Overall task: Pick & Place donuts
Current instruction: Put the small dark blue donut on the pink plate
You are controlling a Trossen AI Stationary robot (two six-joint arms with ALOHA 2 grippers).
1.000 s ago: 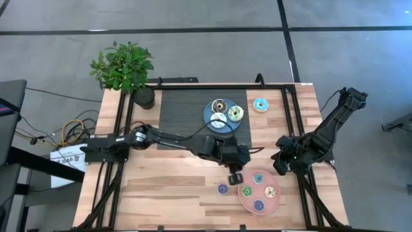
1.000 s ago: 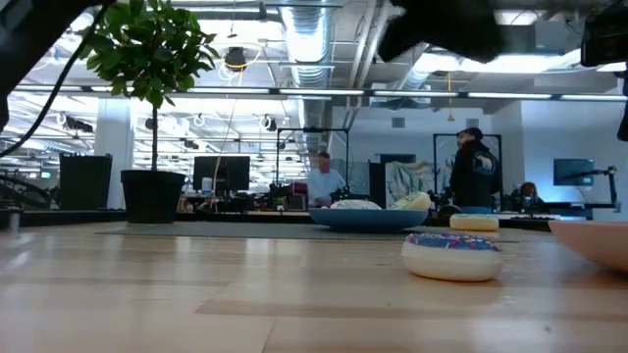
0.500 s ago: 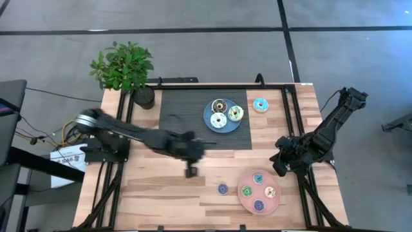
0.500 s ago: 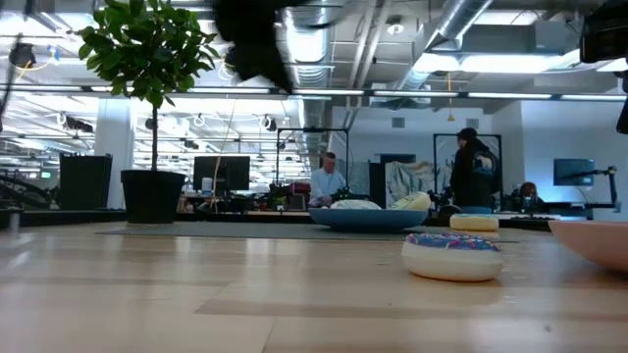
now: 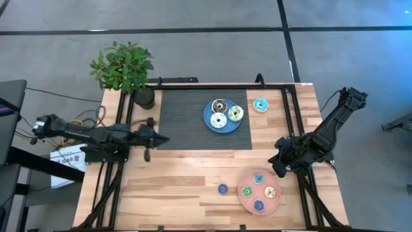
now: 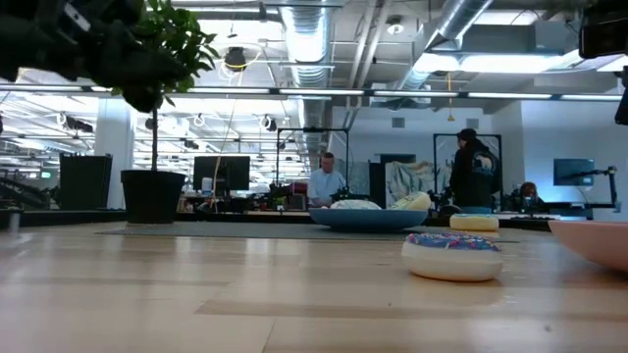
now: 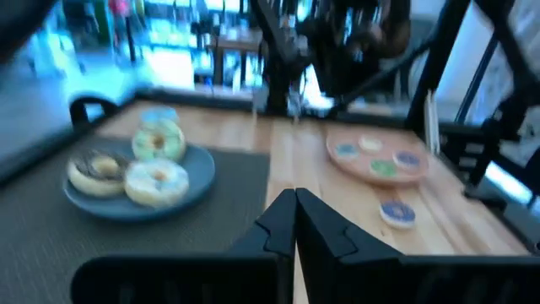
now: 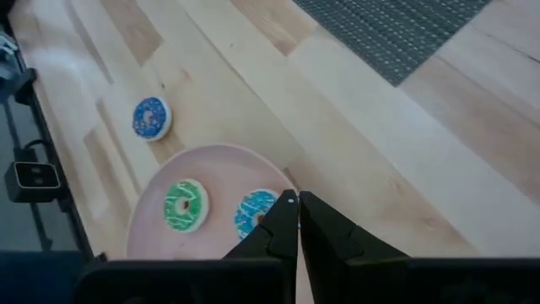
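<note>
A blue plate (image 5: 211,113) on the dark mat holds three donuts: brown (image 5: 219,105), white (image 5: 218,120) and white-green (image 5: 235,113). A turquoise donut (image 5: 260,105) lies on the wood right of that plate. The pink plate (image 5: 248,203) near the front right carries several donuts. A blue donut (image 5: 223,189) lies flat on the wood just left of it. My left gripper (image 5: 164,137) is shut and holds nothing, pulled back over the table's left side. My right gripper (image 5: 281,164) hangs shut above the right side, over the pink plate's far edge (image 8: 211,156).
A potted plant (image 5: 125,67) stands at the far left corner. The ribbed dark mat (image 5: 187,119) covers the far middle. Black frame rails (image 5: 290,122) run along both sides of the table. Bare wood (image 5: 174,180) lies at the front left. People stand in the room beyond the table.
My left gripper has swept from beside the pink plate toward the table's left edge, and the arm has folded back with it. The blue donut stays on the wood left of the pink plate.
</note>
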